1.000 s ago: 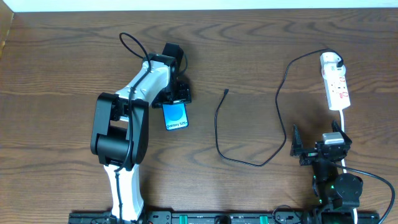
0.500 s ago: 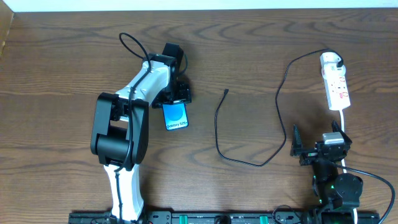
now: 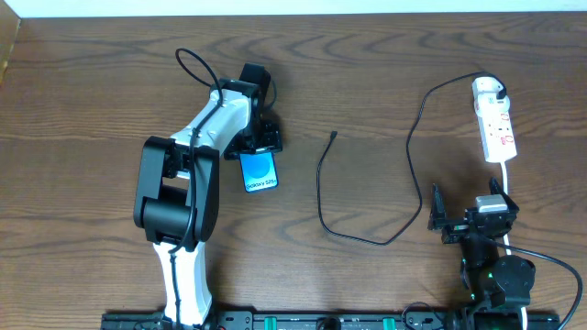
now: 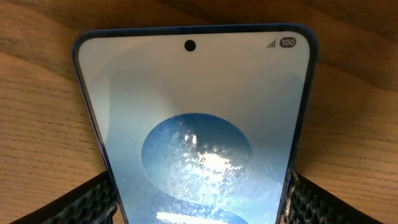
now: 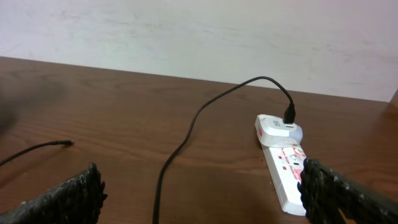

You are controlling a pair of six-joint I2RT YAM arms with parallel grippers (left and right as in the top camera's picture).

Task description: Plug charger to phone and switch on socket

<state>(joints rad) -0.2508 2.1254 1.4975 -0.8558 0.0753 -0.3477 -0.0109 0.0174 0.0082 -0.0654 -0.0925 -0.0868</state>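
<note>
Phone-holding step, it seems: the left tool (image 3: 260,149) is clamped on the phone (image 3: 260,173), at ten o'clock on the surface. The right tool (image 3: 467,211) sits at five o'clock, fingers apart. Next it likely must fetch the charger (image 3: 323,197), whose loose tip lies at the phone's three o'clock.

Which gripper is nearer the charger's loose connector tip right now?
Left. The left gripper, around the phone, sits just left of the connector tip; the right gripper is farther off, near the socket.

site=robot lab | wood table (image 3: 83,82) | white wall (image 5: 186,31) | left arm (image 3: 174,192) | right arm (image 3: 495,273)
</note>
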